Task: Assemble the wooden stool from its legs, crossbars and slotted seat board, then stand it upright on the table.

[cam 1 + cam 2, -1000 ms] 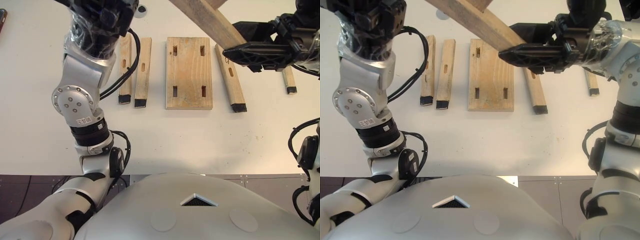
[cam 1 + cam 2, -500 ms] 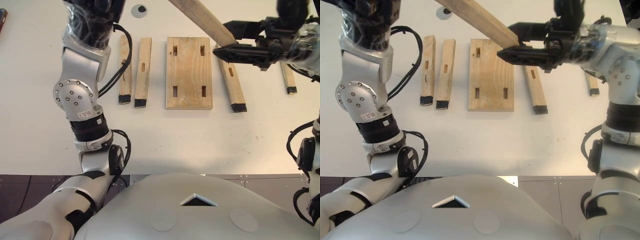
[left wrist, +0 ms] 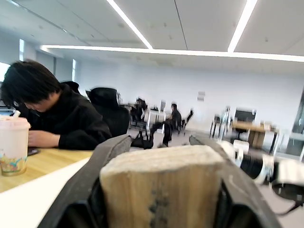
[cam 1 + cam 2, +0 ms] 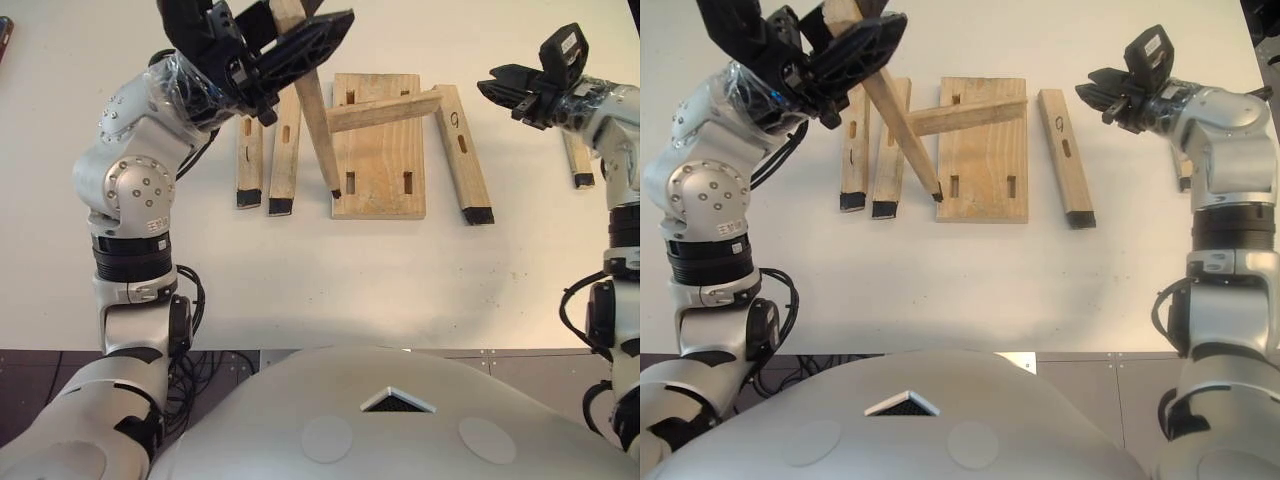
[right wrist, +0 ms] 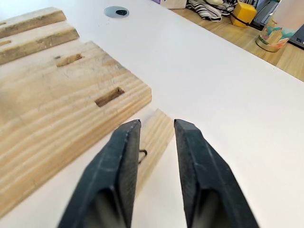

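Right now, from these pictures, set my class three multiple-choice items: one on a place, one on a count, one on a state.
1. Where is the seat board? A in a gripper; B flat on the table; C standing on edge.
2. How many legs lie left of it? A one; B two; C four.
3. The right gripper is: A open, empty; B shut on a leg; C shut on the board.
Key: B, its slotted face lies up; B, two lie side by side; A, a gap shows between its fingers.
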Robot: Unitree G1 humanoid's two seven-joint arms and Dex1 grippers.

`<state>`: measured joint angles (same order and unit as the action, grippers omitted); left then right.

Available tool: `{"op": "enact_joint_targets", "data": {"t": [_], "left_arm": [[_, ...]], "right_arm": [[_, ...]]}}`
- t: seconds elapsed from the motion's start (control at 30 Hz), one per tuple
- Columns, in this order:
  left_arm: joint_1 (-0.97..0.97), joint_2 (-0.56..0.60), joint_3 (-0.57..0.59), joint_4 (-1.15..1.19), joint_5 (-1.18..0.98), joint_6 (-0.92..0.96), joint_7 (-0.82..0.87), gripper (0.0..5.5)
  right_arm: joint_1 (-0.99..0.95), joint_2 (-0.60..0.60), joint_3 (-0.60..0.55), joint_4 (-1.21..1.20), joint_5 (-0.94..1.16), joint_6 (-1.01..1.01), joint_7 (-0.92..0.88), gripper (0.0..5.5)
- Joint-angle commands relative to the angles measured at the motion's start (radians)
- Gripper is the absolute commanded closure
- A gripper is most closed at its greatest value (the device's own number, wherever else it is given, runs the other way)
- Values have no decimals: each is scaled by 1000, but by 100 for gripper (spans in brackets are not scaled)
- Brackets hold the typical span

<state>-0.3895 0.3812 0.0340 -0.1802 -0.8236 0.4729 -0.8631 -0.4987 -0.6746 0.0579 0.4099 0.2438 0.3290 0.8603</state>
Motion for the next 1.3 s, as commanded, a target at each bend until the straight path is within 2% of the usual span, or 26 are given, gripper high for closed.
{"op": "enact_joint_targets", "data": {"t": [0.03,0.17,0.3,0.47,0.57,0.8,1.3], "left_arm": [[2,-29,5,20,27,-35,-5,348],[-22,-53,43,4,-9,-32,9,348],[-38,-88,55,28,-29,-31,8,348],[1,-178,-1,179,37,-85,-30,348],[27,-156,-18,203,90,-117,-62,348],[-22,-57,24,149,47,-49,-97,348],[-43,-1,42,117,38,8,-114,348]], "right_arm": [[-34,11,-14,23,-17,-11,5,490],[-44,13,-19,38,-26,-16,16,550],[-47,13,-17,47,-34,-21,19,550],[-43,18,-10,70,-46,-37,22,550],[-35,19,-12,63,-50,-34,31,550],[-12,30,-9,43,-55,-27,33,550],[0,40,-15,37,-69,-25,34,550]]}}
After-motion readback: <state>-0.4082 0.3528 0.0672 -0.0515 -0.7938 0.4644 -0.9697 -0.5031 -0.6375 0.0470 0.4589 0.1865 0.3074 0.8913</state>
